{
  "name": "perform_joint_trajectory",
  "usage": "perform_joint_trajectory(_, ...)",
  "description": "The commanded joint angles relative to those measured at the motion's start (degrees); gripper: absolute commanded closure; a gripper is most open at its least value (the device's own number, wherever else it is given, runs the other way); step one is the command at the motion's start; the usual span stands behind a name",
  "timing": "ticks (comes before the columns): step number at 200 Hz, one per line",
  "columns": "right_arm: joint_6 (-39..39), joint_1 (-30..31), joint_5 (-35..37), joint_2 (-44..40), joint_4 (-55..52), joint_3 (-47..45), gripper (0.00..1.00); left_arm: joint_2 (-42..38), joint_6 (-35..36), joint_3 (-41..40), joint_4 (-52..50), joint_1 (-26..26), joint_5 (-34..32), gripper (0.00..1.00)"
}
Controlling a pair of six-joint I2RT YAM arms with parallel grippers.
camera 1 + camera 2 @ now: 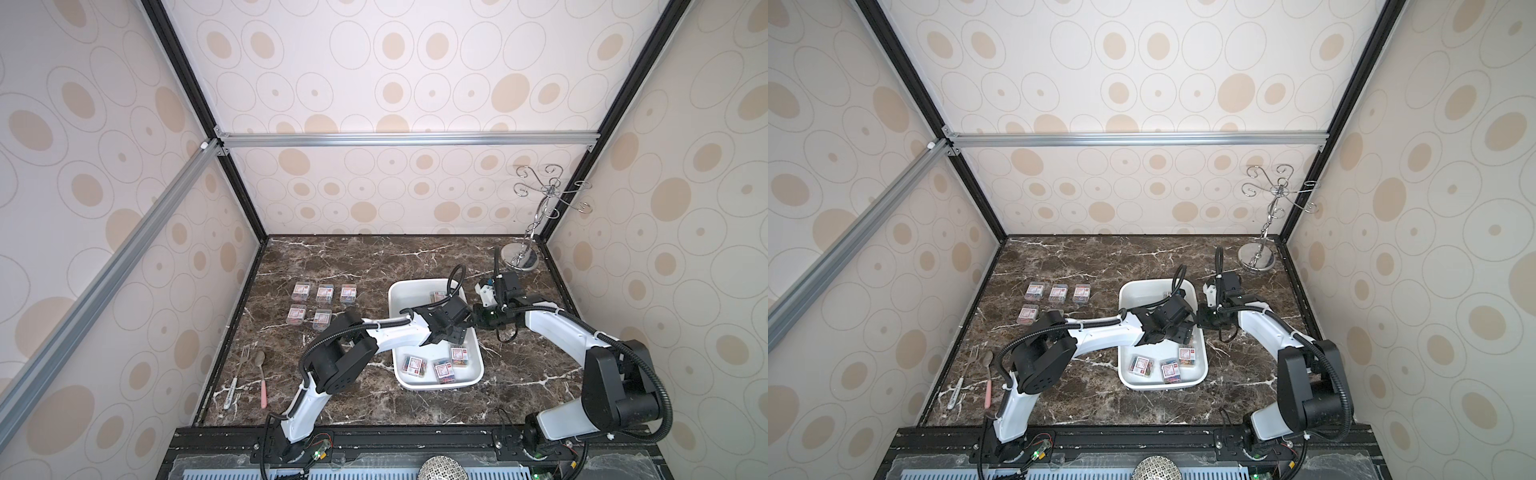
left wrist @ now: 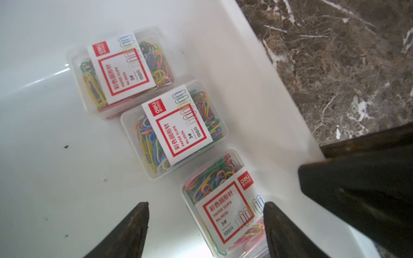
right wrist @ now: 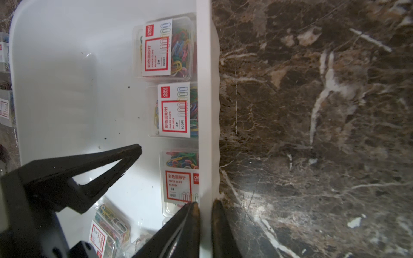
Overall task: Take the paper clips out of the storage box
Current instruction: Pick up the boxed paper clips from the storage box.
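The dark marble worktop [image 1: 340, 266] carries the white storage box [image 1: 415, 297] right of centre. Five packs of paper clips [image 1: 324, 293] lie in two rows on the worktop to its left. In a top view, more packs sit inside the box, three at its near end and one at the far end. The arms hide both claws there. The left wrist view shows the left claw [image 2: 206, 203] spread wide above the box floor, astride one pack. The right wrist view shows the right claw [image 3: 205, 202] clenched on the box's side wall, one finger inside and one outside.
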Motion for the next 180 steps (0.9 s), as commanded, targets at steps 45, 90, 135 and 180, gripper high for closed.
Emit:
perform_joint_trajectory(45, 0.16, -0.47, -1.86, -0.27, 0.63, -0.25, 0.90, 2.46, -2.58, 1.76, 3.75, -0.69, 2.99, 0.20)
perform_joint_trajectory(90, -0.06, -0.67, -1.59, -0.16, 0.52, -0.31, 0.90, 4.01, -2.00, 3.29, -0.40, -0.78, 0.36, 0.21)
perform_joint_trajectory(135, -0.14, -0.75, -1.54, 0.04, 0.51, -0.38, 0.91, 1.35, 0.03, 1.48, -3.20, -0.69, -2.24, 0.21)
perform_joint_trajectory(180, -0.03, -0.79, -1.84, -0.03, 0.52, -0.40, 0.91, -0.87, 1.37, -0.76, -5.01, 0.19, -3.50, 0.22)
